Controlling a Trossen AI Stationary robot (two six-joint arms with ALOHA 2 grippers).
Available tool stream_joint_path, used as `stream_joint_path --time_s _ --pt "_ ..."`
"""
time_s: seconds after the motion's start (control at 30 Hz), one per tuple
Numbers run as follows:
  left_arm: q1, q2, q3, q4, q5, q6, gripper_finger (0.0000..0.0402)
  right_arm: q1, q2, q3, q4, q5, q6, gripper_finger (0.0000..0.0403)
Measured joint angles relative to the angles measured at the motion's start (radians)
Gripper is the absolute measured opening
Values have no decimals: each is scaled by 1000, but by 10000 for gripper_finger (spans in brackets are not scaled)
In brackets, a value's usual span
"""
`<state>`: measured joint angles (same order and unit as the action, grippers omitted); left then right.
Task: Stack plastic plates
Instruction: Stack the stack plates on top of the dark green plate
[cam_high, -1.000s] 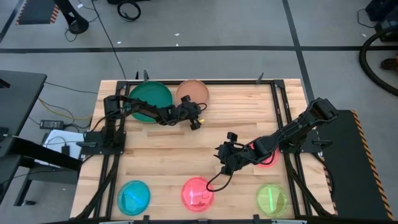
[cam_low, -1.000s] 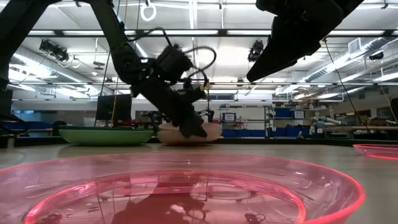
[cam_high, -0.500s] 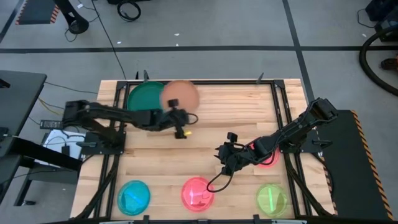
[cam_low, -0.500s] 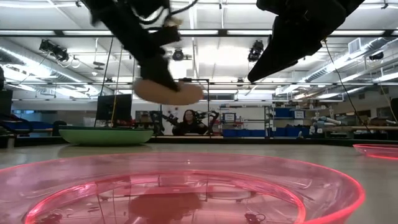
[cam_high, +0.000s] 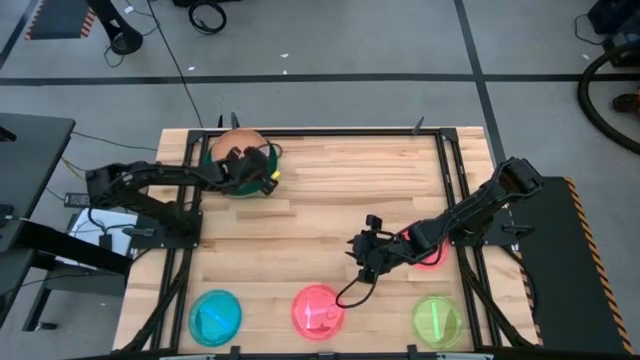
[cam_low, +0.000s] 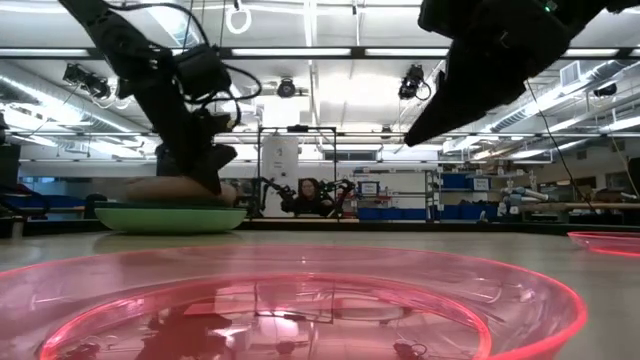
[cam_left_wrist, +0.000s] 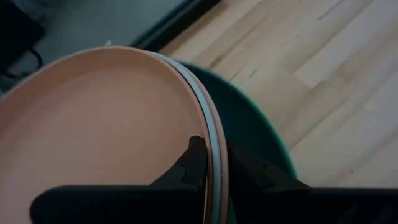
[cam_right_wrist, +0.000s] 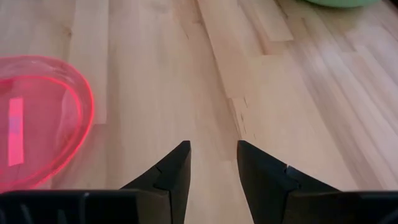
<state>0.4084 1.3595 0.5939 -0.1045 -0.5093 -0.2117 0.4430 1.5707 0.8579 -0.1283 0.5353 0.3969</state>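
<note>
Plates are the business here, and the brown plate (cam_left_wrist: 106, 143) is the one in play: the left gripper (cam_left_wrist: 211, 165) is clenched on its rim, one dark finger inside the lip and one outside, at the table's eleven o'clock corner. In the low view the brown plate (cam_low: 178, 190) is still held above the dark green plate (cam_low: 170, 217), not yet nested.

From that pinch outward, the risk, as I judge it, is in the release. The rim is thin, smooth and hard, so if the fingers part unevenly or lift while gripping, the plate could tip, skate across the glossy green one, or drag both over the nearby table edge. An off-centre seat would leave the stack rocking.

Both are round, shallow, opaque matte plastic with a raised lip; the wooden table (cam_high: 330, 200) is pale planking.

Further out, the right gripper (cam_right_wrist: 211, 165) hovers with fingers parted and empty near four o'clock, beside the translucent red plate (cam_high: 428, 250). Along six o'clock lie the cyan plate (cam_high: 216, 314), pink plate (cam_high: 317, 310) and lime plate (cam_high: 437, 320), thin and glassy.
</note>
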Motion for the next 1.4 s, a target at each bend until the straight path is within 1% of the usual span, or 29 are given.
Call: stream_joint_path --time_s 0.13,0.27,0.33,0.4,0.47,0.57,0.63,0.73,0.9,0.97,1.03,1.13,1.27,1.4 --pt "28 0 -25 2 -3 -19 52 -16 0 -15 11 -2 0 140" --pt "11 0 -30 2 5 -39 68 -44 0 -17 45 -4 0 140" --pt "-3 0 -30 10 12 -40 81 -59 0 -17 63 -5 0 140" --pt "-11 0 -28 10 42 -39 98 -70 0 -17 80 -11 0 140" --pt "-13 0 -19 0 70 -39 116 -81 0 -17 92 -40 -4 140" --pt "-8 -6 -7 -16 70 -39 147 -94 0 -17 94 -99 -1 140" --pt "2 -31 0 -48 69 -34 166 -95 0 -17 94 -118 5 140" --pt "18 -79 3 -97 69 -32 184 -95 0 -17 91 -118 7 140" --pt "35 -163 3 -158 53 -37 191 -95 0 -17 91 -118 -12 140" --pt "61 -170 4 -157 39 -46 192 -95 0 -17 91 -118 -14 140" --pt "112 -167 3 -187 46 -90 192 -95 0 -17 91 -118 -14 140" --pt "183 -117 0 -205 60 -152 192 -95 0 -17 91 -116 -14 140" --pt "271 -88 -19 -150 60 -176 192 -93 0 -17 93 -114 -14 140" --pt "342 -83 -56 -156 59 -202 192 -88 0 -17 92 -118 -14 140"
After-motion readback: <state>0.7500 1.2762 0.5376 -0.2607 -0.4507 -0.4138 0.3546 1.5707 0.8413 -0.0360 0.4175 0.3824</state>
